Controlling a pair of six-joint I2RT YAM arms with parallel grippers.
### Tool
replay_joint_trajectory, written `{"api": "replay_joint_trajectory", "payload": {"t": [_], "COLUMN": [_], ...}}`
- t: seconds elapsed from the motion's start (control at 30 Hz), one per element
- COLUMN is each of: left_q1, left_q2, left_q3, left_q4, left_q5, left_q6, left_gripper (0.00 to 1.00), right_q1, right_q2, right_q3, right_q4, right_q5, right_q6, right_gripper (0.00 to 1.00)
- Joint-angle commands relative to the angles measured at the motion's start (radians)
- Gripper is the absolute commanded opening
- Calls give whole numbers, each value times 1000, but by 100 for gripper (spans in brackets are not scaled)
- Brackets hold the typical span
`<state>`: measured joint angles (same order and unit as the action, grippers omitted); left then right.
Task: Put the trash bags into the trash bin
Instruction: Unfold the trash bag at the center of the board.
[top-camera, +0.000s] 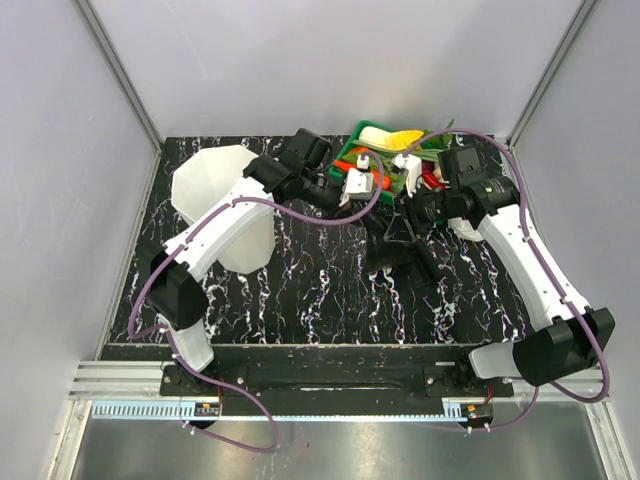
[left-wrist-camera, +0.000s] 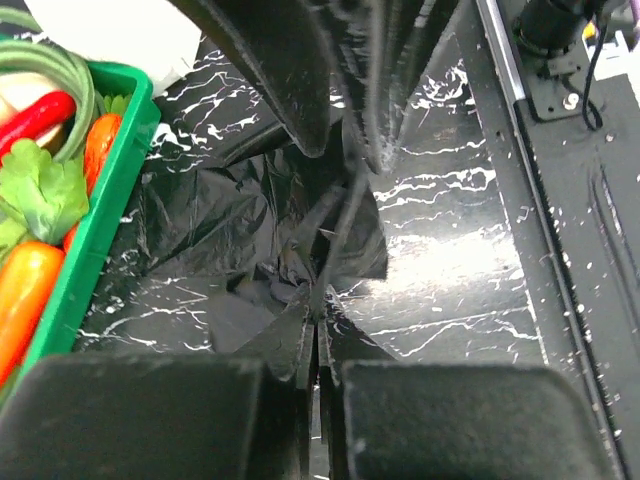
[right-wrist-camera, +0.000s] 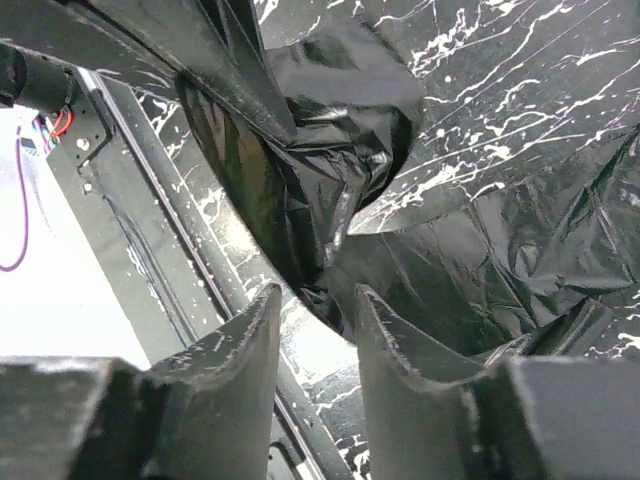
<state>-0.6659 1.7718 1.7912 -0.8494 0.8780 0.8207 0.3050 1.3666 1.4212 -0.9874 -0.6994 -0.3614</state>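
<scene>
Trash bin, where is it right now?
Top view: trash bin stands upright at far left, partly behind the left arm, left of the green tray.

Trash bin (top-camera: 205, 180) partly behind arm (top-camera: 225, 225)

Top view: bright, even light from above, sharp throughout; pale walls (top-camera: 60, 150), faint shadows on the dark tabletop (top-camera: 320, 300). Left wrist view: white glare on the tabletop beside the glossy bag (left-wrist-camera: 230, 220); the left claw (left-wrist-camera: 318, 335) is blurred up close. Right wrist view: sheen on bag folds, the right claw (right-wrist-camera: 318, 300) soft, left edge blown white.
</scene>
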Motion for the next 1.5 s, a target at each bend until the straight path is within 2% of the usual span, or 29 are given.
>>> {"api": "replay_joint_trajectory", "payload": {"t": [0.0, 0.03, 0.07, 0.17, 0.23, 0.3, 0.33, 0.37, 0.4, 0.43, 0.47, 0.5, 0.6, 0.77, 0.83, 0.9, 0.97, 1.03, 1.17, 1.37, 1.47], "left_q1": [-3, -3, -4, -4, -4, -4, -3, -1, -3, -3, 0, 2, 8, 26, 43, 58, 75, 100, 163, 213, 213], "left_q2": [-45, -40, -35, -32, -28, -18, -12, -6, 1, 6, 11, 14, 14, -17, -37, -57, -83, -113, -199, -203, -192], "left_q3": [25, 36, 46, 57, 57, 71, 76, 82, 89, 91, 89, 91, 88, 70, 59, 44, 27, -15, -131, -191, -213], "left_q4": [90, 92, 92, 131, 145, 136, 128, 119, 110, 105, 104, 99, 89, 81, 81, 79, 84, 130, 314, 398, 406], "left_q5": [-34, -36, -33, -24, -19, -7, 4, 21, 33, 61, 84, 117, 191, 257, 266, 266, 260, 236, 202, 246, 280], "left_q6": [-279, -332, -372, -520, -580, -621, -635, -647, -660, -676, -690, -695, -695, -643, -611, -568, -508, -474, -505, -522, -471], "left_gripper": [0, 0, 0, 0, 0, 0, 0, 0, 0, 0, 0, 0, 0, 37, 56, 81, 93, 99, 99, 99, 99], "right_q1": [3, 5, 5, 5, 5, 6, 6, 6, 6, 6, 6, 6, 6, 5, 5, -6, -26, -43, -82, -95, -95], "right_q2": [-47, -43, -40, -27, -34, -37, -34, -26, -21, -12, 0, 11, 32, 37, 42, 46, 55, 72, 85, 106, 120], "right_q3": [22, 27, 33, 41, 32, 22, 22, 24, 27, 28, 31, 35, 39, 45, 56, 61, 79, 103, 122, 156, 176], "right_q4": [70, 75, 76, 90, 124, 177, 185, 193, 200, 207, 208, 207, 199, 145, 112, 83, 53, 0, -57, -154, -212], "right_q5": [-14, -23, -34, -63, -55, -34, -32, -38, -46, -61, -72, -81, -115, -164, -179, -222, -273, -316, -370, -414, -437], "right_q6": [6, 6, 4, 13, 21, 33, 33, 35, 42, 42, 42, 44, 29, -14, -34, -40, -44, -75, -103, -166, -207], "right_gripper": [50, 60, 66, 74, 76, 74, 71, 62, 44, 37, 22, 12, 5, 0, 0, 0, 0, 0, 0, 0, 0]}}
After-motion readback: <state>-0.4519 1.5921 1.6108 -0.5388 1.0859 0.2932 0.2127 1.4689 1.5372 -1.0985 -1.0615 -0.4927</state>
